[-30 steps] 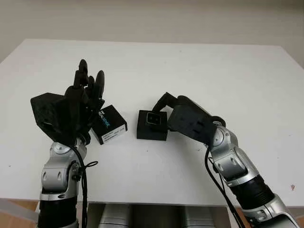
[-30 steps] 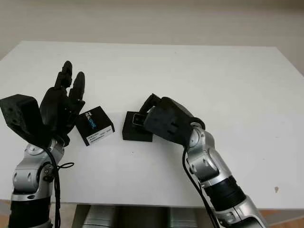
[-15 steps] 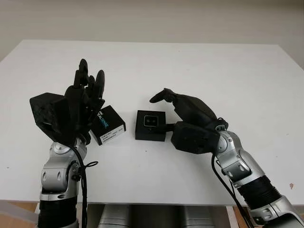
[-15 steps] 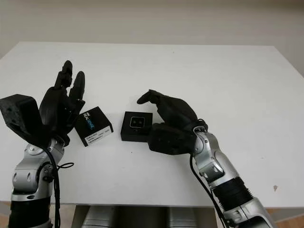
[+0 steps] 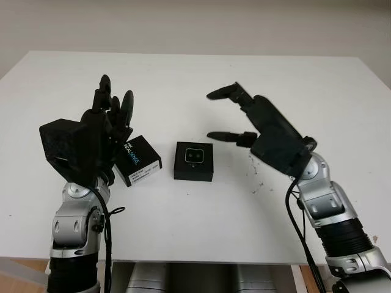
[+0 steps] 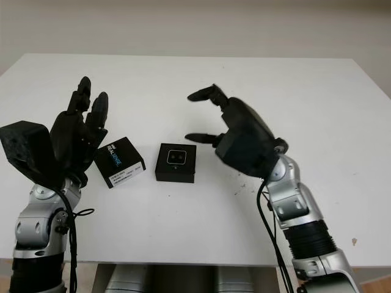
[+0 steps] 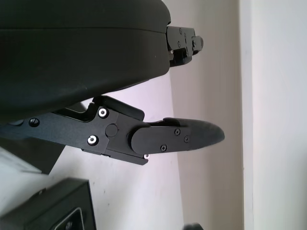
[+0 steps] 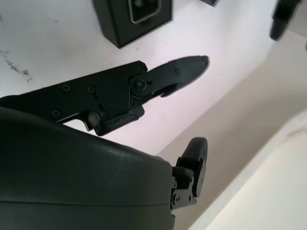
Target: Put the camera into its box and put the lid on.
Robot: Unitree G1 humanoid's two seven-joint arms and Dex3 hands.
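box (image 5: 193,161): mid-table, nearer the front edge, camera (image 5: 194,155) already seated inside.
lid (image 5: 139,160): just beside the box, towards the left edge, not on yet.
left hand (image 5: 104,131): raised by the lid, fingers extended, nothing gripped.
right hand (image 5: 259,128): lifted off the table beside the box, fingers uncurled, nothing held.
risk: lid prob gets shoved away or set on crooked if it's pinched off-centre; box could be nudged w/ nothing bracing it.

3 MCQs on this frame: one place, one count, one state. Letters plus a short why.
1. The lid lies where?
A. on the box
B. on the table beside the box, toward the left hand
C. in the right hand

2. How many black boxy parts lie on the table?
A. one
B. two
C. four

3. The right hand is
A. open above the table
B. shut on the camera
C. shut on the lid

Key: 1 B, lid sits apart from the box, near the left hand. 2 B, lid and box. 3 A, it holds nothing; the camera sits in the box.
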